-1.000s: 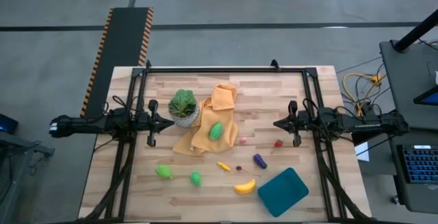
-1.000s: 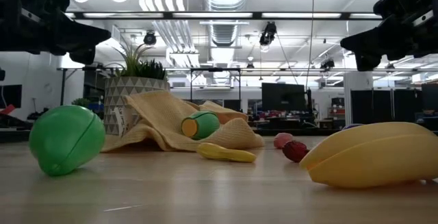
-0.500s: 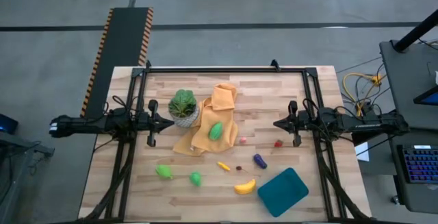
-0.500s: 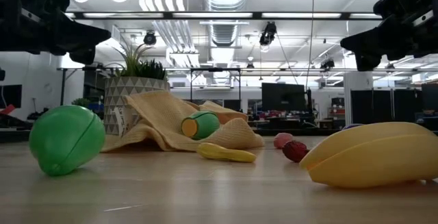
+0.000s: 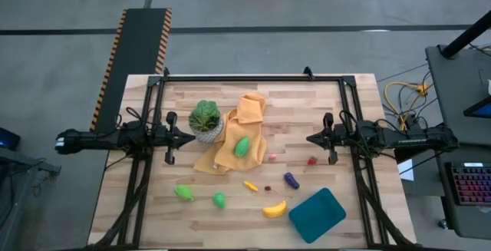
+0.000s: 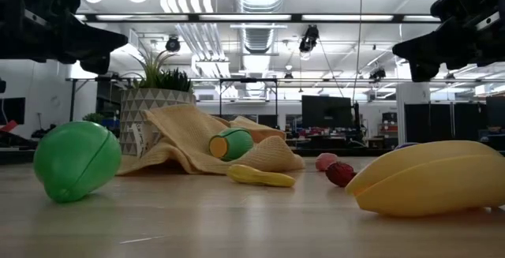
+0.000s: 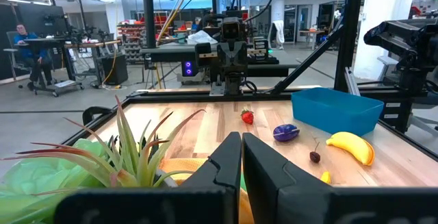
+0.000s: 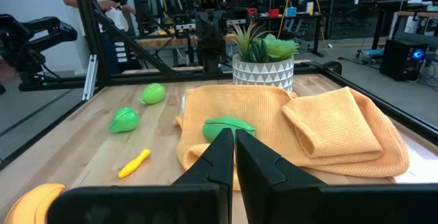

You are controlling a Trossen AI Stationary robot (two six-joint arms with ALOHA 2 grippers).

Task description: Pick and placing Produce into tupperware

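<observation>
Both arms hang parked, left gripper [image 5: 190, 137] and right gripper [image 5: 310, 138] clenched empty, so the right should open wide over the eggplant [image 5: 291, 179] just beside the tupperware [image 5: 317, 214]

In the low view the banana [image 6: 430, 177] blocks the tupperware and runs off the edge.

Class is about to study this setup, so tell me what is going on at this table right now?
Nothing is being handled yet. The left tool and right tool hang shut above the table's sides. The produce lies scattered: a banana, an eggplant, and one green piece on the orange cloth. The tupperware holds none of it.
</observation>
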